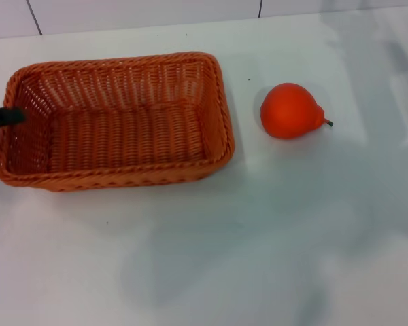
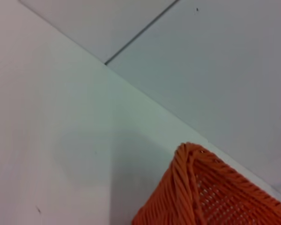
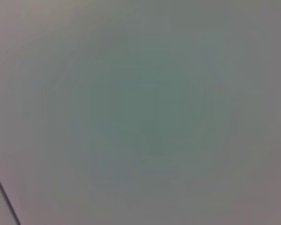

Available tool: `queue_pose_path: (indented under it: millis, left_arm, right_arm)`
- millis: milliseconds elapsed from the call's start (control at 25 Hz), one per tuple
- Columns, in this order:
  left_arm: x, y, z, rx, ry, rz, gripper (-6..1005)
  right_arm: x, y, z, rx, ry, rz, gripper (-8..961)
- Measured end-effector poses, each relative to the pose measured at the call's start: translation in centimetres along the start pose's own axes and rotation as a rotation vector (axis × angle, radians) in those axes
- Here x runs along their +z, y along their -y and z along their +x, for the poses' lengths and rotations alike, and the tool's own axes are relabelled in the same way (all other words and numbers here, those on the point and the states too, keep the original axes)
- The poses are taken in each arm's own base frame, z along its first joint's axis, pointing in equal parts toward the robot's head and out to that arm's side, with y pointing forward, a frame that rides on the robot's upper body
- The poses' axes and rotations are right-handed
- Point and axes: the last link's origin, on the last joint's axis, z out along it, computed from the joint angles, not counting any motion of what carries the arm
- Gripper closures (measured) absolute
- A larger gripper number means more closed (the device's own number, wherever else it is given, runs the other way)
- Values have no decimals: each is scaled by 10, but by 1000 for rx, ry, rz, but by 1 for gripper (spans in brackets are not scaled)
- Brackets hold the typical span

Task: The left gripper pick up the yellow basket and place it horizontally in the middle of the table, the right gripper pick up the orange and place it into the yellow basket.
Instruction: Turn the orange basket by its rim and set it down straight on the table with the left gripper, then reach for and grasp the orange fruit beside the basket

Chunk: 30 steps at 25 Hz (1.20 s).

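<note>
Orange-brown woven yellow basket (image 1: 122, 173), bright orange (image 1: 290, 111) (dark stem), black left gripper (image 1: 1, 118), white table (image 1: 258, 238)

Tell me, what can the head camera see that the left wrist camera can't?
Only the head view shows the whole yellow basket, empty, the orange lying apart on the basket's right, and the left gripper at the basket's left end wall. A dark bit at the right edge may be the right gripper. Only the left wrist view shows one basket corner close up. Both show the yellow basket and the table.
</note>
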Motion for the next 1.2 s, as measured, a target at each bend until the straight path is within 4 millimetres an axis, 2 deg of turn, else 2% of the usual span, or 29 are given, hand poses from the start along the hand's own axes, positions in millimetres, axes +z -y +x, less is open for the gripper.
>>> queue_pose_path:
  millis: [200,320,520,680,880,1080,1160,1200]
  left_arm:
    - [3,-2,-5,-12,29,-23,550]
    - [2,-5,-6,-5,37,-46,369]
    - [-2,-10,-4,22,3,-107,369]
    - [-9,-5,0,68,-36,-109,369]
    - [-18,12,3,149,-132,-110,369]
    - [-31,27,1,193,-307,-120,369]
    - [-33,29,0,206,-356,-126,369]
    - [-33,29,1,211,-371,-129,370]
  right_arm:
    - [1,3,0,-14,12,19,188]
    - [4,6,1,-35,25,57,187]
    - [12,15,8,-68,90,175,187]
    - [20,28,19,-135,187,335,187]
    - [26,35,38,-228,425,533,188]
    - [23,37,57,-361,650,649,188]
    - [21,41,66,-472,786,697,188]
    - [21,41,66,-472,786,697,188]
